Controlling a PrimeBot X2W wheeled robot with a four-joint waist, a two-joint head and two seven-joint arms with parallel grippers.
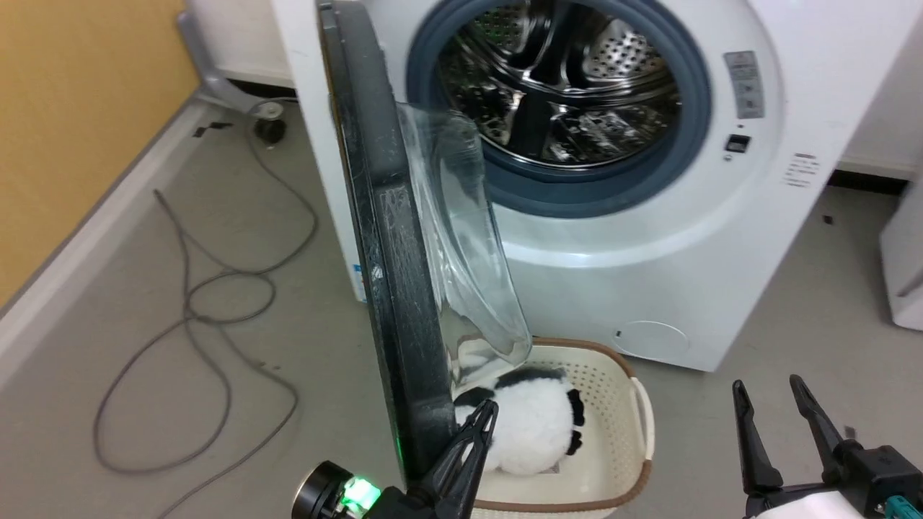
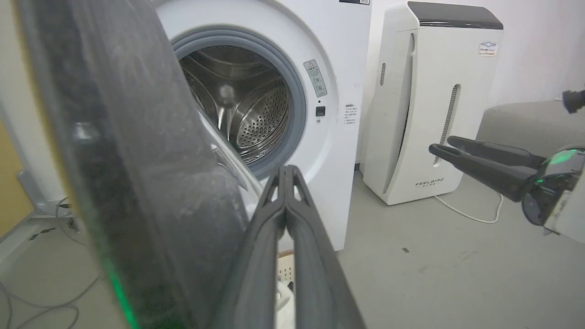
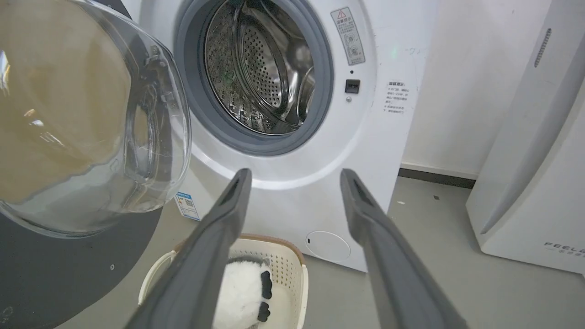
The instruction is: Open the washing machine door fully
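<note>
Beside drum, seemingly dusty door

washing machine door swung out, edge-on | left gripper pinched beside its lower rim | right gripper spread (lower right)

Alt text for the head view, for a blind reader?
The washing machine door stands swung out edge-on, exposing the steel drum. The closed left end effector is beside its lower edge; the open right end effector at lower right. A basket holding a black-and-white plush sits below.
</note>
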